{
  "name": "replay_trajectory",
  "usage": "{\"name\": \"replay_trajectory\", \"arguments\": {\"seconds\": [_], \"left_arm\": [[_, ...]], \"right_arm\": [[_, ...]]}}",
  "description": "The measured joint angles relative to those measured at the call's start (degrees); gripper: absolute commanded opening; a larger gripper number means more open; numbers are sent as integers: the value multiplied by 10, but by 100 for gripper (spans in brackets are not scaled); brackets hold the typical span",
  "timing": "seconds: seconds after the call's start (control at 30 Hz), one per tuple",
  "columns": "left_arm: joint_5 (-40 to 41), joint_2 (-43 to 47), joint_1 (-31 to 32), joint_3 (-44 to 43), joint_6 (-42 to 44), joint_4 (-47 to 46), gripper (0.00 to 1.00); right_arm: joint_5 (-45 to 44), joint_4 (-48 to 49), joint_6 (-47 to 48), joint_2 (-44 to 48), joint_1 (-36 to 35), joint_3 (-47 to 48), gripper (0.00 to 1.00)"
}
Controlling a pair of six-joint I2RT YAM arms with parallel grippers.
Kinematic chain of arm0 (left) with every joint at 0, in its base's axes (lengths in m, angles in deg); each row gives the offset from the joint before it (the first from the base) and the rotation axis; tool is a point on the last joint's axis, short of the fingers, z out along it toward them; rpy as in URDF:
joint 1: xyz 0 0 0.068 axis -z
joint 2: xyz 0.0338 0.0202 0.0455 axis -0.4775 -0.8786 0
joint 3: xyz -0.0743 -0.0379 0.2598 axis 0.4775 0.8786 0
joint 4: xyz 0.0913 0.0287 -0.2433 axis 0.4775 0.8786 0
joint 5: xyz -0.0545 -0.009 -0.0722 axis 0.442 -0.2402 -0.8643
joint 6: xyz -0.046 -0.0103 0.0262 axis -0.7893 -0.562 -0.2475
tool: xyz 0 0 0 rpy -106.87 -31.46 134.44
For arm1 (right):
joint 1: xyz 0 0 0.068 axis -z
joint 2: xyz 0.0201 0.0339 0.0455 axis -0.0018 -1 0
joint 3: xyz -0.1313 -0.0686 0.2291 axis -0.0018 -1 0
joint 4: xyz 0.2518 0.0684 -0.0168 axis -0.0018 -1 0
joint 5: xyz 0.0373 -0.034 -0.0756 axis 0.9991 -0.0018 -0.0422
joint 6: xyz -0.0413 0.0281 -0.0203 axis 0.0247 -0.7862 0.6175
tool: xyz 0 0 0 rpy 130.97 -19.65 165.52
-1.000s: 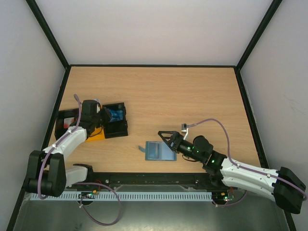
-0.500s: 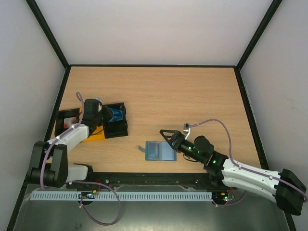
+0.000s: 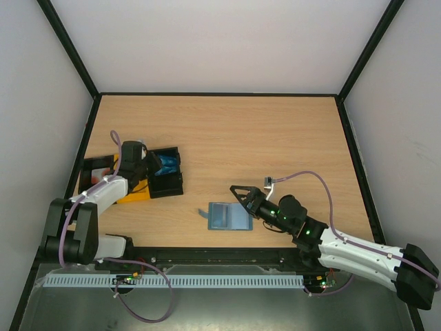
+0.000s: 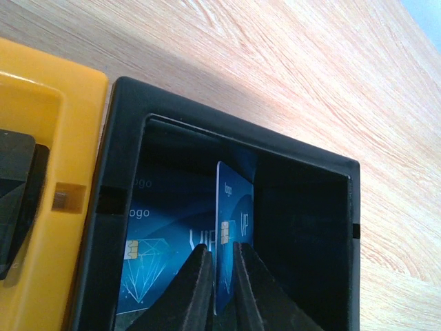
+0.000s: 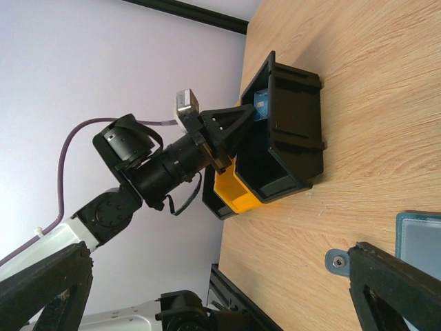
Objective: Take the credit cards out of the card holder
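Table [image 3: 262,138] with one claw at a tray, the other by the wallet.
The black tray [image 4: 241,138] sits under the left gripper [image 4: 220,252], whose fingers stand close on either side of an upright blue card [image 4: 233,207]; whether they press it I cannot tell. The card holder [image 3: 227,216] lies flat just beside the right gripper [image 3: 241,201], which is spread wide and holds nothing.

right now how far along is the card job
Done: two blue cards lie flat in the black tray. Under way: the left tool has its fingers close on either side of a third card, upright inside that tray; whether they press it cannot be told. Left: the card holder lies open on the table beside the open right tool; whether cards remain in it cannot be told.
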Motion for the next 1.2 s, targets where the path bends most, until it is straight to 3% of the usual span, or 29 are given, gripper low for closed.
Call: {"name": "replay_trajectory", "arguments": {"seconds": [0.43, 0.73, 0.97, 1.07, 1.2], "left_arm": [[18, 26, 1, -14, 3, 29, 32], [37, 114, 5, -14, 6, 77, 55], [3, 204, 15, -7, 15, 123, 70], [-24, 243, 22, 5, 18, 147, 79], [-47, 281, 44, 25, 16, 180, 84]], "right_arm": [[-6, -24, 0, 0, 0, 0, 98], [-8, -80, 9, -9, 0, 0, 98], [-24, -148, 51, 2, 0, 5, 99], [-26, -164, 69, 0, 0, 8, 90], [-25, -174, 83, -27, 0, 11, 67]]}}
